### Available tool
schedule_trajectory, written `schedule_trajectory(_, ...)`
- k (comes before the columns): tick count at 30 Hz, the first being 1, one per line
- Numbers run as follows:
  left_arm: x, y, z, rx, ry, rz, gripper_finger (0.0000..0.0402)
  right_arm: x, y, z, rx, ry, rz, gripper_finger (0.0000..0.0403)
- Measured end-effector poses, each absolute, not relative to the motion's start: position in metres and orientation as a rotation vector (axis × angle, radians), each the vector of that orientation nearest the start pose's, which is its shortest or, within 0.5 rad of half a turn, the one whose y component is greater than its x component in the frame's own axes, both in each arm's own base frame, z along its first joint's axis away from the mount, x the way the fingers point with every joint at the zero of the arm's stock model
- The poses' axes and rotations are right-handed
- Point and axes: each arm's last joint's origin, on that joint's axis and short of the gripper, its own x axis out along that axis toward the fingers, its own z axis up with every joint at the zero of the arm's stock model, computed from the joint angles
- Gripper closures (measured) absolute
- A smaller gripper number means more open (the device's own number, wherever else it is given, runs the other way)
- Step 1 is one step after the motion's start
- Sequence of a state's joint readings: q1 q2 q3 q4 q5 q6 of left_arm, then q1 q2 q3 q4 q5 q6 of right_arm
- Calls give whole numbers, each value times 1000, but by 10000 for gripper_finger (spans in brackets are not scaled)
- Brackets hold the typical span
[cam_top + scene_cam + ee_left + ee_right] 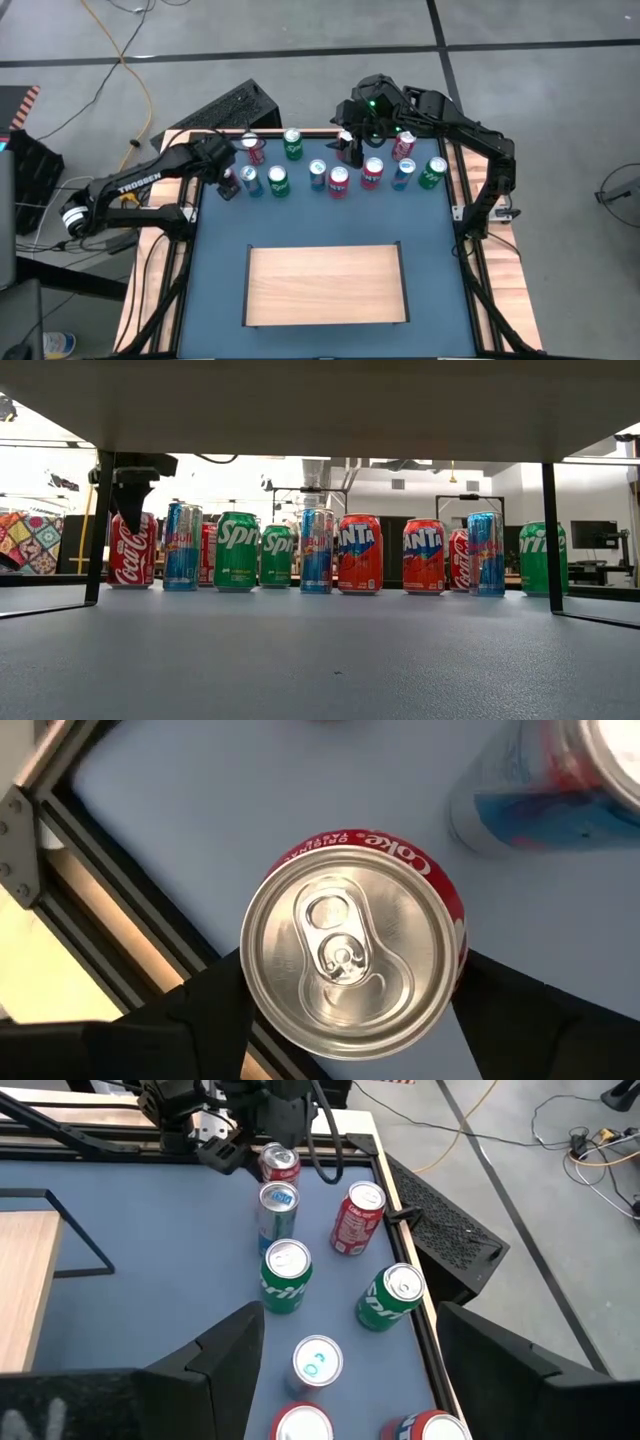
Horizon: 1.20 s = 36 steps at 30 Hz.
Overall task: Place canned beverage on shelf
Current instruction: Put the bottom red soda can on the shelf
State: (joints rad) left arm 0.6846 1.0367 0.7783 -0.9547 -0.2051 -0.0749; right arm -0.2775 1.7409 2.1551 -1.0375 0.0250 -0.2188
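A red Coca-Cola can (355, 955) stands upright at the left end of a row of cans on the blue table top. My left gripper (227, 186) is above it, pointing down, with one finger on each side of the can's top (131, 520). My right gripper (350, 147) is open and empty above the far middle of the table, over the cans there (318, 1360). The shelf, a pale tan wooden board (327, 285), stands on black legs over the near half of the table, and its edge shows in the right wrist view (20, 1280). My left gripper's fingers (190, 1020) stand beside the Coca-Cola can's upper rim (258, 982), coming from above. The can's own top hides the place where they would meet it, so I cannot tell whether they touch. The can stands upright on the table.
Several more cans stand upright in two loose rows across the far half: Sprite (278, 182), Fanta (339, 181), Red Bull (250, 180) and Coke (253, 148). Wooden side strips with black rails (470, 250) frame the table. Bare blue surface lies between cans and board.
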Motion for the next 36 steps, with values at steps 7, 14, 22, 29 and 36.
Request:
schedule_trajectory(7, 122, 105, 268, -404, 1062, 824, 132, 332, -95, 464, -137, 614, -228, 121)
schedule_trajectory(14, 111, 95, 313, -407, 952, 837, 132, 334, -93, 466, -121, 575, -158, 121)
schedule_trajectory(22, 102, 77, 369, -368, 814, 771, 132, 342, -85, 476, -125, 438, -48, 121)
schedule_trajectory(29, 104, 64, 411, -334, 660, 685, 132, 360, -64, 473, -154, 388, 16, 121)
schedule_trajectory(36, 123, 57, 430, -271, 611, 612, 132, 410, -48, 438, -142, 397, 74, 121)
